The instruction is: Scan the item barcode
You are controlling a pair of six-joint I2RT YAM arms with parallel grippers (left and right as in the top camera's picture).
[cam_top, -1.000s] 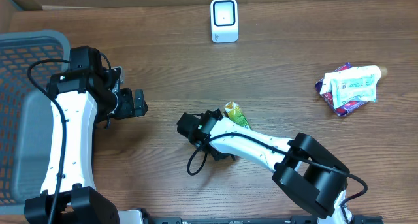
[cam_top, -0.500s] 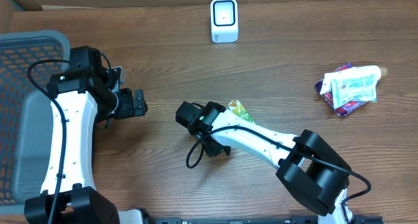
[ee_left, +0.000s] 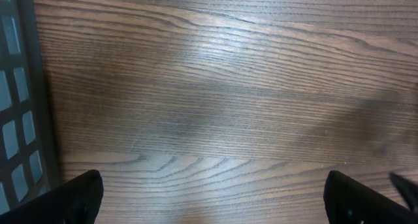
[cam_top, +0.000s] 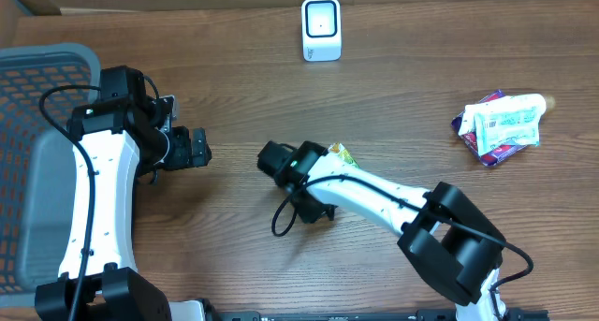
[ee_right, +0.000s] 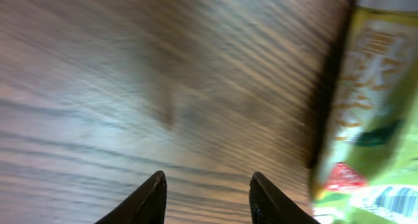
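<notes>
A green and yellow snack packet [cam_top: 341, 154] lies on the wooden table at the centre, partly under my right arm. In the right wrist view the same packet [ee_right: 372, 119] fills the right edge, blurred. My right gripper [cam_top: 279, 161] hangs just left of it; its fingers [ee_right: 206, 198] stand apart with only bare wood between them. The white barcode scanner [cam_top: 321, 28] stands at the far middle of the table. Further left, my left gripper [cam_top: 198, 148] is wide open over bare wood [ee_left: 212, 198] and holds nothing.
A grey mesh basket [cam_top: 37, 87] takes up the left edge, and its rim shows in the left wrist view [ee_left: 16, 119]. A small pile of packets [cam_top: 501, 124] lies at the far right. A cardboard wall runs along the back.
My right gripper has moved a little toward the far side and right, close beside the green packet, and its arm now covers more of the packet. The left arm has not moved.
</notes>
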